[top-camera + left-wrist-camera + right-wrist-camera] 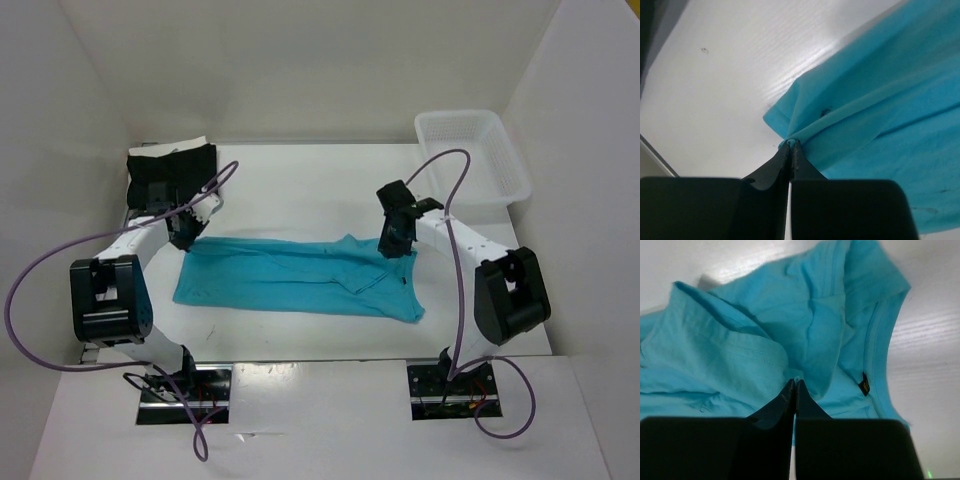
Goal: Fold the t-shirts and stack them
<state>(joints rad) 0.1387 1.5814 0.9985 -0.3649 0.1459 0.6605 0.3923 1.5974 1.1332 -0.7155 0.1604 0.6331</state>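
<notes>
Left jaws: fully closed, pinching one end corner of the turquoise t-shirt [300, 278] at the very tips. The cloth gathers into creases right at the pinch.

Right jaws: fully closed, pinching a fold of the same shirt close to its collar [875, 330]. The neck label [864, 384] sits just beside the tips.

The turquoise t-shirt lies stretched out on the table [300, 185] between the two sets of jaws, with each set holding one end.

The black t-shirt [172, 172] lies on the table beyond the left jaws and clear of them. A white lattice basket [470, 150] stands beyond the right jaws, well apart from them.
</notes>
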